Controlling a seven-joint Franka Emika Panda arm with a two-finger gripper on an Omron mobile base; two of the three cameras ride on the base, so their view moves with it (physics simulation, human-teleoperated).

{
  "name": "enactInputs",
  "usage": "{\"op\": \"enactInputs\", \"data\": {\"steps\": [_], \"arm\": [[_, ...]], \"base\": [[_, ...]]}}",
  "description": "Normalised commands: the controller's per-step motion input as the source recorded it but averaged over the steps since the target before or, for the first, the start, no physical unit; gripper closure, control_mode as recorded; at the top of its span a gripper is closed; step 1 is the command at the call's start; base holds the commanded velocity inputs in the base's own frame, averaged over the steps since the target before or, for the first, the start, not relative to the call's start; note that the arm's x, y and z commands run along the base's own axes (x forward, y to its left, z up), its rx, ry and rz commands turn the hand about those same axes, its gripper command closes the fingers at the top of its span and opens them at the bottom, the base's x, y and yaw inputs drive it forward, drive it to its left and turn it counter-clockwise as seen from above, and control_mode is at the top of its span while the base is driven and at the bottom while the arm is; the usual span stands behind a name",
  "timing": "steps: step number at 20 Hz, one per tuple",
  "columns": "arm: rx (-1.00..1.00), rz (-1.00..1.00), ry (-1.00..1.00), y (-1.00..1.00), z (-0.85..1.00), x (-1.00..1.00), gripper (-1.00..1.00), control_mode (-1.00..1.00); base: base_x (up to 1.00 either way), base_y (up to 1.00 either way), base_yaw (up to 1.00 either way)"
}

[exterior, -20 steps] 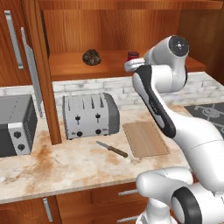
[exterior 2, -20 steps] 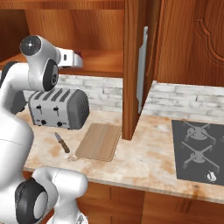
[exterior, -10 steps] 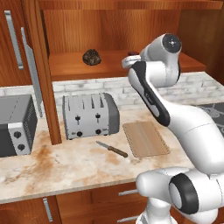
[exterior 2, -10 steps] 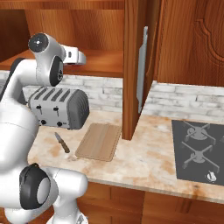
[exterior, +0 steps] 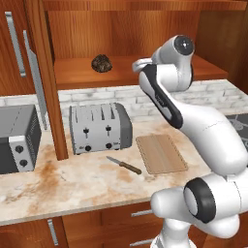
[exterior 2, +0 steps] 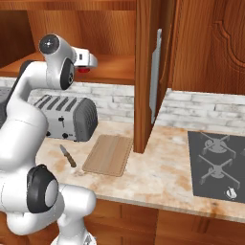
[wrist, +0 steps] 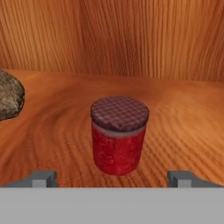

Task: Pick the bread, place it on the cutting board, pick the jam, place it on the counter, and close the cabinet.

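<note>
The jam [wrist: 119,134] is seen as a short red jar with a speckled, glossy body, a pale band at the neck and a dark maroon checked lid. It is stood upright on the cabinet [exterior: 121,72] shelf, its long axis vertical and the lid turned up, just ahead of the jaws and centred between the two grey fingertips [wrist: 41,178], which are spread wide to either side of it with nothing held and no contact shown. In the right base view a sliver of the red jar [exterior 2: 83,70] is glimpsed just below the gripper [exterior 2: 92,61], which is reached into the open cabinet. The bread [exterior: 101,63], a dark, lumpy, rough round loaf, is set on the same shelf, to the left of the jaws and apart from the jar; in the hand view its edge [wrist: 9,100] is cut off by the frame. Well below the jaws, on the marbled bench [exterior: 77,181], the cutting board [exterior: 160,153] is laid flat, a light-tan rectangle with a groove border, with its long axis running away from the bench edge. Left of the board a knife [exterior: 124,165] is laid, and behind that a silver toaster [exterior: 99,127] is placed.
</note>
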Motion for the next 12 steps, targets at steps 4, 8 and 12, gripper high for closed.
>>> {"op": "enactInputs", "data": {"steps": [4, 8, 12], "arm": [[0.0, 0.0, 0.0, 0.0, 0.0, 0.26, -1.0, -1.0], [0.0, 0.0, 0.0, 0.0, 0.0, 0.24, -1.0, -1.0], [0.0, 0.0, 0.0, 0.0, 0.0, 0.19, -1.0, -1.0]], "base": [[0.0, 0.0, 0.0], [0.0, 0.0, 0.0], [0.0, 0.0, 0.0]]}}
